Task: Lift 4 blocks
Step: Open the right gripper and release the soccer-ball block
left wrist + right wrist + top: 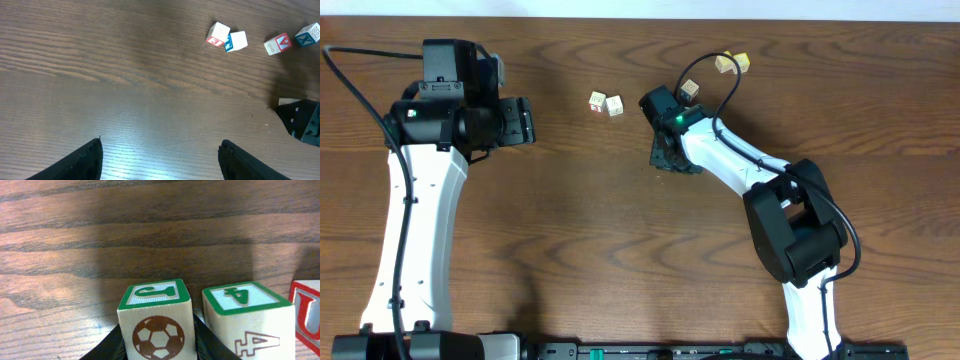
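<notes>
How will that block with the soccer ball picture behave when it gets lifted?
The soccer-ball block looks like solid wood, so probably stiff and light. Its flat sides suit the end effector fingers flanking it; slipping seems unlikely. Square-edged, it shouldn't roll, but might nudge the neighbouring 4 block.

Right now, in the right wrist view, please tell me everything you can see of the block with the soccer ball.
The soccer-ball block is a small, apparently wooden cube with cream sides. The face toward the camera carries a brown soccer ball; the top face has a green border and a green letter, perhaps a J. It is upright. The right gripper's black fingers lie against both its lower sides. The number-4 block stands close beside it, not touching. Its underside is out of view.
</notes>
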